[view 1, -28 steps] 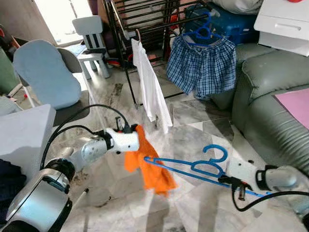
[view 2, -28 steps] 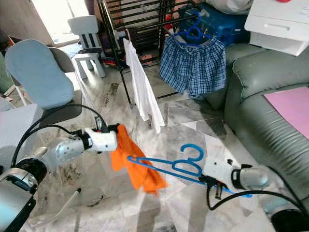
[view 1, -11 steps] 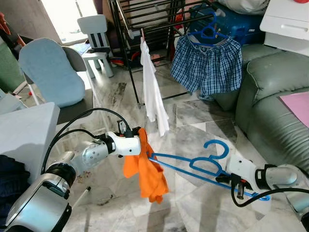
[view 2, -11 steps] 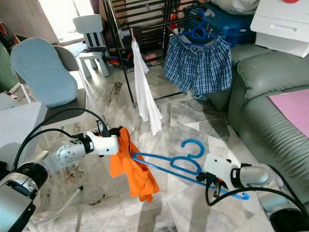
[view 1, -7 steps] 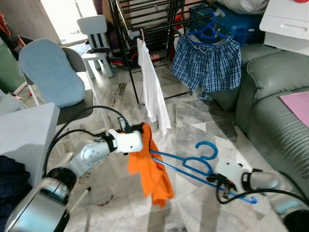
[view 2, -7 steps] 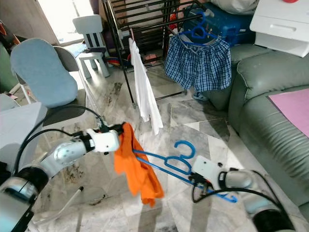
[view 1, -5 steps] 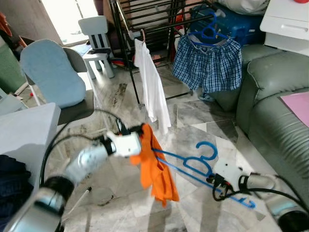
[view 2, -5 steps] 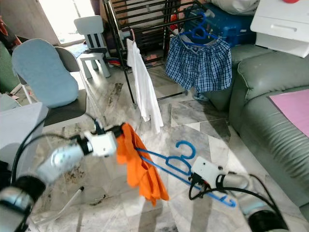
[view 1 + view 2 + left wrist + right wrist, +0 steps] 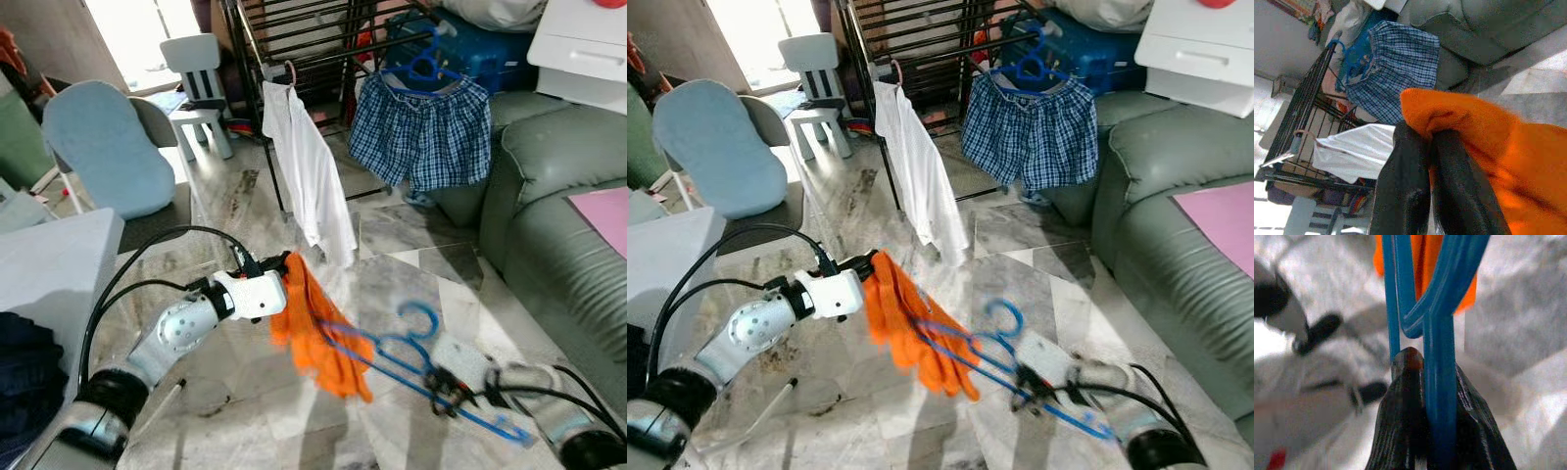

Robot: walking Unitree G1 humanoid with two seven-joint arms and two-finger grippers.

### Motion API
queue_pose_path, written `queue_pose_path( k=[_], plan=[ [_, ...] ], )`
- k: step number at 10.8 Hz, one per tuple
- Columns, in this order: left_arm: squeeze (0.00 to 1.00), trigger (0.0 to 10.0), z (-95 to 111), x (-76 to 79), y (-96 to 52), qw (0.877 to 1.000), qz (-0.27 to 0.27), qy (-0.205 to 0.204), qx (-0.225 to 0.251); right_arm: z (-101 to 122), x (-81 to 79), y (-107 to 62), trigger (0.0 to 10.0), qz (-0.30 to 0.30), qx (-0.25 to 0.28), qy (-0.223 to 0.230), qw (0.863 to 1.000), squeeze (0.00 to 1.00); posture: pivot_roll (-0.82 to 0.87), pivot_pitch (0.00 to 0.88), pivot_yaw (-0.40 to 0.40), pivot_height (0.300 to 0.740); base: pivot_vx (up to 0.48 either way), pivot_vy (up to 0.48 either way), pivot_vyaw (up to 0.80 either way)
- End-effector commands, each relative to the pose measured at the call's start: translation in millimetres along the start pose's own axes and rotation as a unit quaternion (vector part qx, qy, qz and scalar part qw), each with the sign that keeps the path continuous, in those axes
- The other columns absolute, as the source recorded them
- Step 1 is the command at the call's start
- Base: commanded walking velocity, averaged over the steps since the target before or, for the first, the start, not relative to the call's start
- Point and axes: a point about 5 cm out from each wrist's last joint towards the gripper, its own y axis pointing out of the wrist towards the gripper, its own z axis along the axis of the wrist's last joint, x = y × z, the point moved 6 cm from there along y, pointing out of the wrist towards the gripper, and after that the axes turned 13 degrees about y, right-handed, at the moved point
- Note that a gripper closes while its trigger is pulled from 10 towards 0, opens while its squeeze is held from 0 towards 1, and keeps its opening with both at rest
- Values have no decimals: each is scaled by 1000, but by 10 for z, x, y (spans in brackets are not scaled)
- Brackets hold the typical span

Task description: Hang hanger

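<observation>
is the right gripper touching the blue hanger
Touching. The right wrist view shows the right gripper shut on the blue hanger, its bar pinched between both black fingers.

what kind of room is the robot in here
Most likely a lived-in family living room used for drying laundry. A black drying rack holds a white shirt and plaid shorts, a grey-green sofa runs along the right, and a small white child's chair stands on the marble floor.
</observation>
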Motion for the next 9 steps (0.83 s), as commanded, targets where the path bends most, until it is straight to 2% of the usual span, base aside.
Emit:
queue_pose_path(
  k=[1,2,3,4,5,6,7,8,9],
  plan=[
    [0,10000,-56,-163,-36,1000,20,5,-11,-84,43,6,10000,-18,-22,-7,1000,0,-113,0,141,740,0,0,0],
    [0,10000,-78,-167,-25,1000,19,3,-20,-109,91,11,10000,-37,-22,17,999,0,-116,0,143,740,0,0,0],
    [0,10000,-88,-169,-5,999,21,-3,-28,-25,250,33,10000,-96,12,110,989,0,-120,0,147,740,0,0,0],
    [0,10000,-65,-185,7,999,26,-10,-27,-13,314,41,10000,-122,24,151,981,0,-120,0,147,740,0,0,0],
    [0,10000,-10,-187,27,999,27,-10,-20,5,361,58,10000,-144,43,212,966,0,-117,0,151,740,0,0,0],
    [0,10000,111,-180,57,999,33,-14,3,116,431,67,10000,-160,91,314,932,0,-115,0,151,740,0,0,0],
    [0,10000,212,-167,82,999,37,-18,20,302,521,47,10000,-166,145,387,896,0,-111,0,152,740,0,0,0],
    [0,10000,369,25,141,999,8,-31,41,723,626,-6,10000,-132,223,477,840,0,-109,0,152,740,0,0,0],
    [0,10000,359,147,186,999,-8,-25,30,1039,498,19,10000,-86,240,404,879,0,-110,0,151,740,0,0,0]
  ],
)
